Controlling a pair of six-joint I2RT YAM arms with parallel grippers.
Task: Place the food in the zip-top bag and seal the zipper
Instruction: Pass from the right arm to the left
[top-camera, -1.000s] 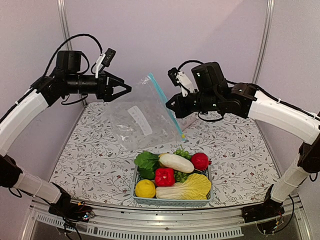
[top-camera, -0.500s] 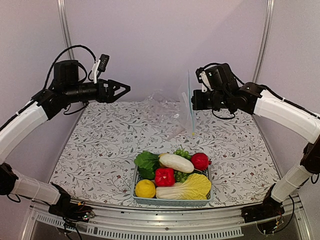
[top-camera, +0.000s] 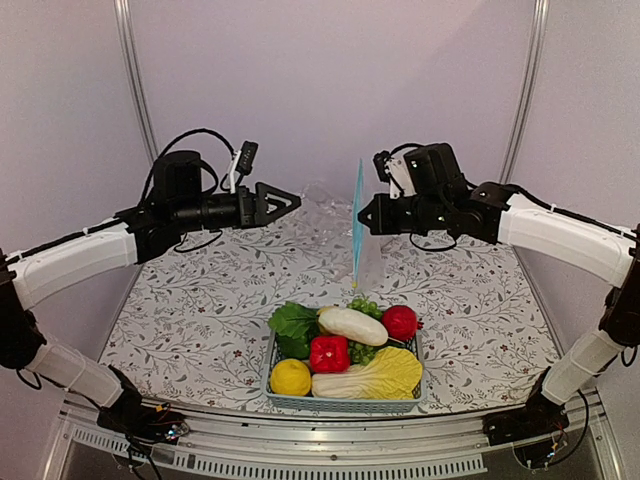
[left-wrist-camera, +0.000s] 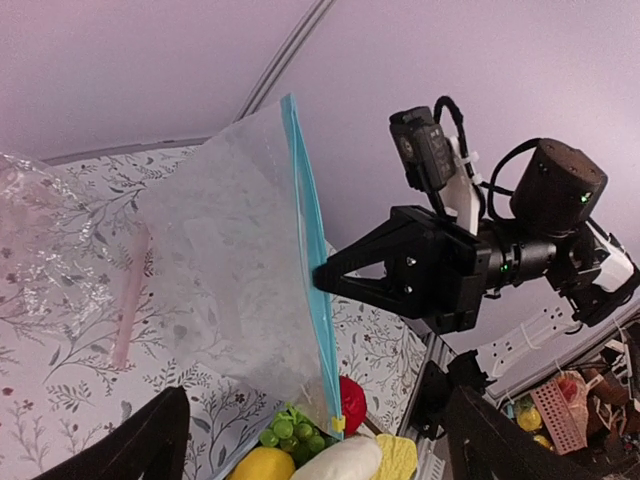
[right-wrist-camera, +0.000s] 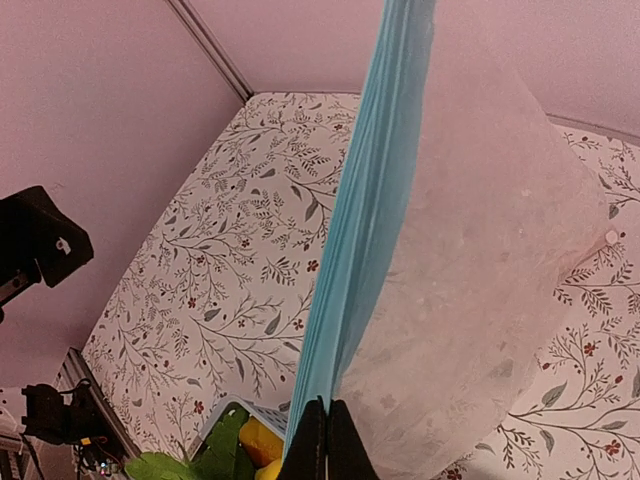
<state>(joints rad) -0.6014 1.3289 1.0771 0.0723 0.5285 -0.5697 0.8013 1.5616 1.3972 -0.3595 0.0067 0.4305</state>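
While clamping the zipper (left-wrist-camera: 305, 200) of the zip-top bag (left-wrist-camera: 225, 260) in the right gripper (left-wrist-camera: 322, 275), dangles it over the bench (top-camera: 190, 300); aims the spread-open left gripper (top-camera: 292, 200) toward it.

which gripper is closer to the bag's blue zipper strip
Right. The right gripper pinches the zipper itself, holding the zip-top bag up; the left gripper hangs open off to its left, touching nothing.
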